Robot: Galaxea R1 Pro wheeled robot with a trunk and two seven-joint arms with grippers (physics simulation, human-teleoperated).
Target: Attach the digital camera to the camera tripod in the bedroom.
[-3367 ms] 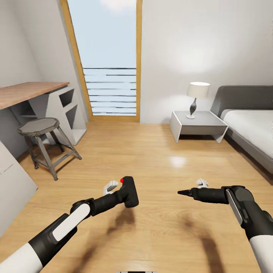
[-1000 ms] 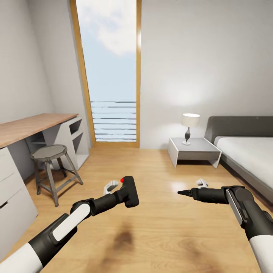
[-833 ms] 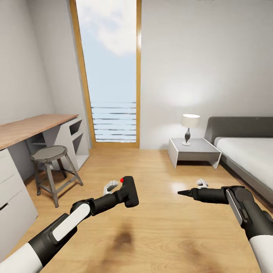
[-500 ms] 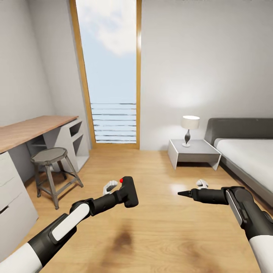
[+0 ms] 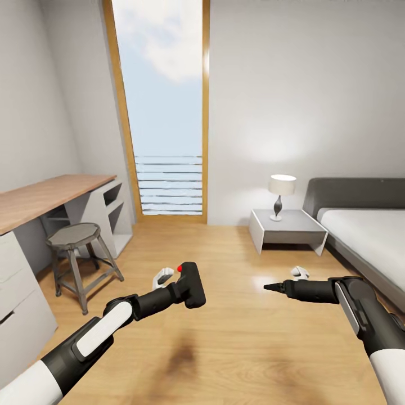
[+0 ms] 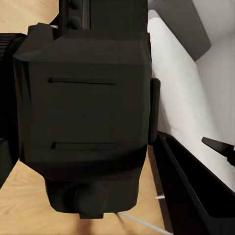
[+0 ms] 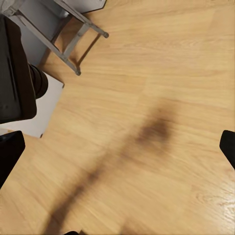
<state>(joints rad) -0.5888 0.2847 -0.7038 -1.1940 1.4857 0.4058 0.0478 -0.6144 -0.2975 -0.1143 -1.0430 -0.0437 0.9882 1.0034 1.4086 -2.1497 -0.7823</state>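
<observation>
Head view: digital camera (image 5: pixel 190 284) in left fingers (image 5: pixel 163 277), above wood floor (image 5: pixel 236 349).

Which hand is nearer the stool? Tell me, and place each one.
Left. The left hand, holding the digital camera, hangs over the floor just in front of and beside the stool. The right hand is across the room's middle, toward the bed.

Desk (image 5: pixel 45 194), stool (image 5: pixel 73 236) left; nightstand (image 5: pixel 287 222), bed (image 5: pixel 365 225) right.
</observation>
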